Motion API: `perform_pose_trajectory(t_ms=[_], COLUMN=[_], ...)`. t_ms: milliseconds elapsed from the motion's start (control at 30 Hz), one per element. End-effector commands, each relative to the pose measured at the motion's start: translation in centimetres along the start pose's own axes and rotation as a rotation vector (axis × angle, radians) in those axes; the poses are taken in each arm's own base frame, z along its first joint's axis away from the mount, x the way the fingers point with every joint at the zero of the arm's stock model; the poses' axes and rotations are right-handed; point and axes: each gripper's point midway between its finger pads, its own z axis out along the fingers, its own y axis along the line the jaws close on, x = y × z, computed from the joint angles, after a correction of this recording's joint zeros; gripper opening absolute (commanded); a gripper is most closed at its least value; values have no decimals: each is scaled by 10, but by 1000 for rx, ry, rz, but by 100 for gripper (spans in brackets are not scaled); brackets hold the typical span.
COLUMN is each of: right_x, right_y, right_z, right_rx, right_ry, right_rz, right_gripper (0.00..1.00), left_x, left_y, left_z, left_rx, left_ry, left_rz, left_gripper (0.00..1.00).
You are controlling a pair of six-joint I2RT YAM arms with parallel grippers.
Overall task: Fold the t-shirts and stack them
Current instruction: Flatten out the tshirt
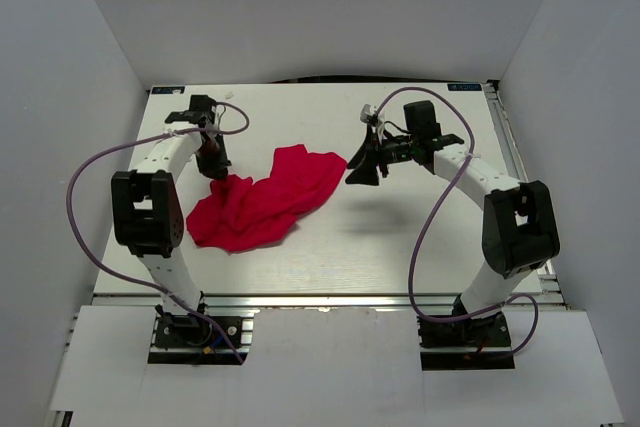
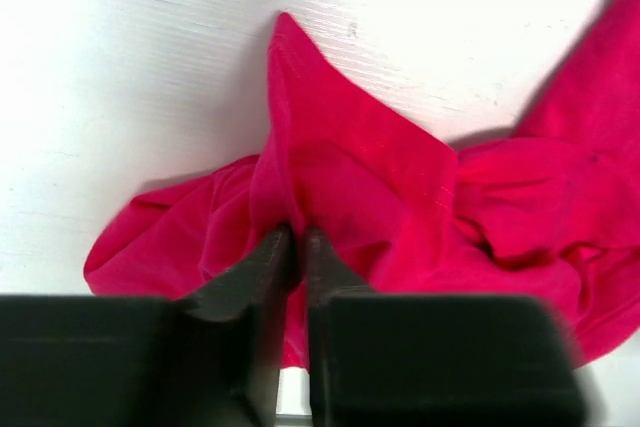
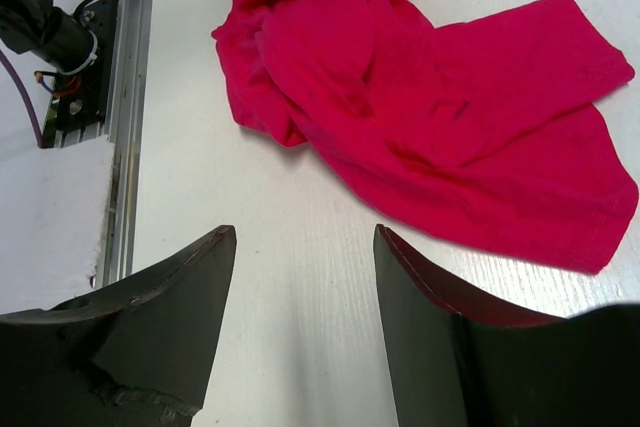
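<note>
Under the left tool (image 2: 299,237), a pinched t-shirt (image 2: 400,177) fold hides; right tool (image 3: 305,232) spread.

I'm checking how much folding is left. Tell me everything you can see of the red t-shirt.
The t-shirt is plain bright red, of soft, thin-looking fabric with no print. It lies crumpled and unfolded on the white table, spreading from beside the left arm toward the middle. One hemmed edge lies flatter on the right arm's side. The left gripper, nearly shut, pinches a raised ridge of cloth at the shirt's left end. The right gripper stands open, clear of it.
</note>
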Motion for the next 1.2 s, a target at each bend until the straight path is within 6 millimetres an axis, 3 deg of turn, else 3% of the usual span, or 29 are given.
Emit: perform_pose_trajectory(t_ms=[0, 33, 100, 233, 367, 500, 767, 867, 1033, 1167], right_x=[-17, -18, -17, -15, -12, -27, -56, -65, -77, -87], right_y=[-1, -1, -3, -9, -41, -70, -76, -71, -69, -56], right_z=[0, 0, 0, 2, 7, 14, 24, 26, 28, 28], right_rx=[-3, -2, 4, 9, 117, 193, 108, 58, 23, -34], right_ry=[-21, -21, -18, -6, 48, 60, 23, -3, -44, -86], right_rz=[-34, -37, -35, -36, -8, 11, -66, -131, -197, -297], right_gripper=[64, 64, 64, 64, 64, 64, 65, 66, 67, 69], left_x=[-8, -10, -15, -37, -64, -82, -80, -77, -76, -75], left_y=[5, 5, 2, -10, -31, -46, -59, -57, -60, -64], left_z=[-5, -7, -13, -51, -124, -225, -350, -379, -399, -417], left_rx=[-26, -24, -11, 47, 175, 324, 537, 562, 598, 632], left_ry=[-41, -47, -67, -156, -327, -572, -895, -963, -1002, -1034], left_rz=[20, 20, 19, 4, -47, -115, -114, -118, -106, -84], left_gripper=[17, 9, 1, 0, 0, 0, 0, 0, 0, 0])
